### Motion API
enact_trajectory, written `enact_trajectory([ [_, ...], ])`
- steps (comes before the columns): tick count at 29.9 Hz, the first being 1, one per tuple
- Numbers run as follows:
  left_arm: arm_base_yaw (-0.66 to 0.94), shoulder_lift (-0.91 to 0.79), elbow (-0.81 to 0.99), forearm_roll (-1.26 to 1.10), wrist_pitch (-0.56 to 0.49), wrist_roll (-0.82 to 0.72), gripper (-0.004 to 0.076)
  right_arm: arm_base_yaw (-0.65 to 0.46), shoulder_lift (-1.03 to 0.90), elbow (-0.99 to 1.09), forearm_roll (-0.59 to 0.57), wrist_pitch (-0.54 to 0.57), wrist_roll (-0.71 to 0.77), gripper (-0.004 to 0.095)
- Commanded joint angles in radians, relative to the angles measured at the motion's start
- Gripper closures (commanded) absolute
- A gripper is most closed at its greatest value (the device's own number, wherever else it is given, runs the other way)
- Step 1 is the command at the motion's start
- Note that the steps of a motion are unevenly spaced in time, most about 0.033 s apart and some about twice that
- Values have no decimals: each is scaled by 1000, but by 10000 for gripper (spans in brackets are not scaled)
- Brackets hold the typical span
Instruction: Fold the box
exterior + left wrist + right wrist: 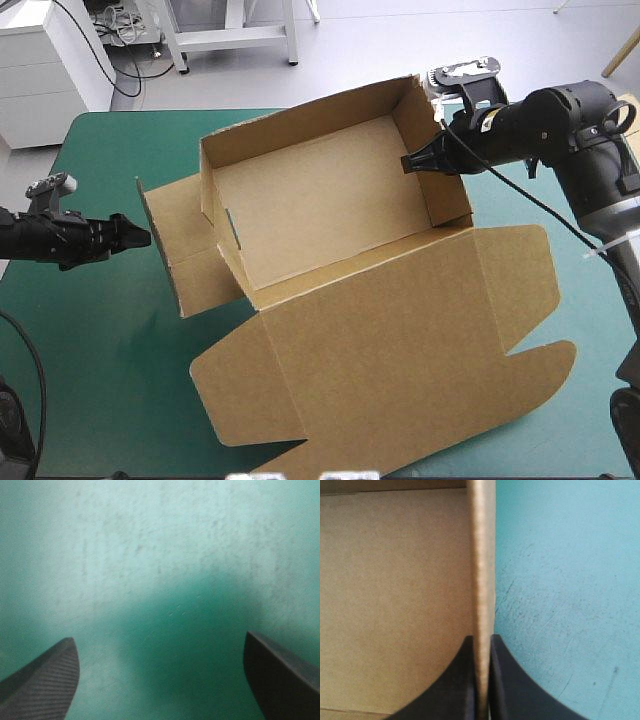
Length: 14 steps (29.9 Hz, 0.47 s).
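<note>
The brown box (320, 205) stands mid-table as an open tray with its walls raised, and its lid (400, 340) lies flat toward the front edge. My right gripper (418, 160) is shut on the tray's right wall (440, 185). In the right wrist view the fingers (481, 639) pinch that wall's top edge (483, 555), with the box floor on one side and the teal-green cover on the other. My left gripper (140, 237) hovers low over the cover, just left of the box's outer left flap (190, 255). It stands open (159, 637) with only the cover ahead.
The lid's side flaps (545, 370) reach out to both sides, left and right. Bare teal-green cover (90, 340) lies at the front left, under and in front of the left arm. The table's far edge runs just behind the box.
</note>
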Motion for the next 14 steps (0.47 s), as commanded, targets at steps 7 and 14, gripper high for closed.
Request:
enact_trajectory([
  [7,-72,-34,-21,-260,-2,44,90,-2,-40,-30,122,-201,5,929],
  [14,-141,-34,-21,-454,31,140,90,-23,-21,-30,104,-231,25,929],
])
